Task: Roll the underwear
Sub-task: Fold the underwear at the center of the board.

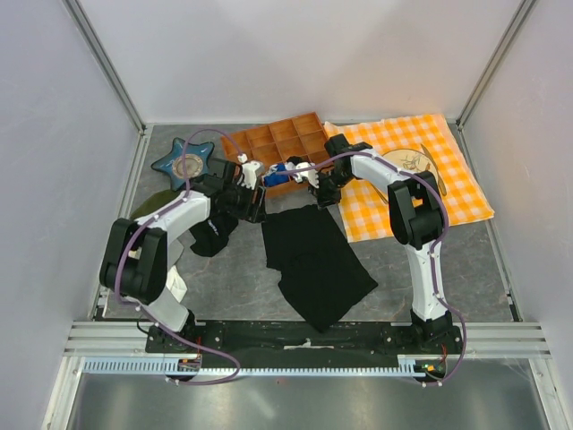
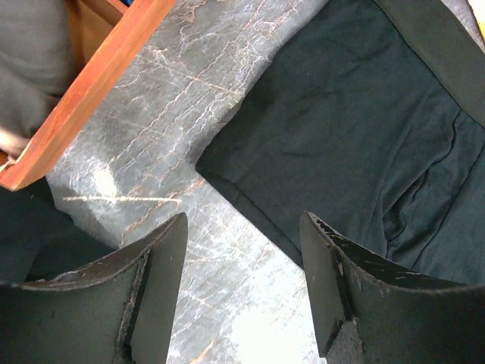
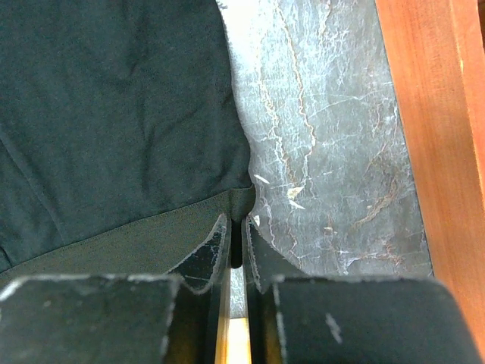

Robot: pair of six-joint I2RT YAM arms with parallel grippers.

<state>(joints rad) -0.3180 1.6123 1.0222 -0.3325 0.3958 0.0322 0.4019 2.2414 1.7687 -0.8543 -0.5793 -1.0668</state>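
Pinching the waistband corner of the underwear nearest the orange tray, the right gripper has its jaws drawn almost together with only a thin bite of the band's edge between them. The garment lies spread flat on the table just on the near side of the tray, its waistband toward the checkered cloth and its legs running away from it at a slant. The left gripper hovers with its jaws wide and nothing in them, over bare table beside the corner of a leg opening, close to the tray's near rim. The main risk, as I judge it, is that so small a hold at the very corner slips free once the fabric is drawn or turned over. A roll begun from one corner alone would also likely come out skewed, and the garment's slant would add to that. The left fingers could close on table instead of cloth, or snag the smaller black cloth, which lies on the far side of the left gripper from the underwear. With the tray so near both grippers, a lift or swing could knock its rim. No brand, label or writing can be read anywhere.
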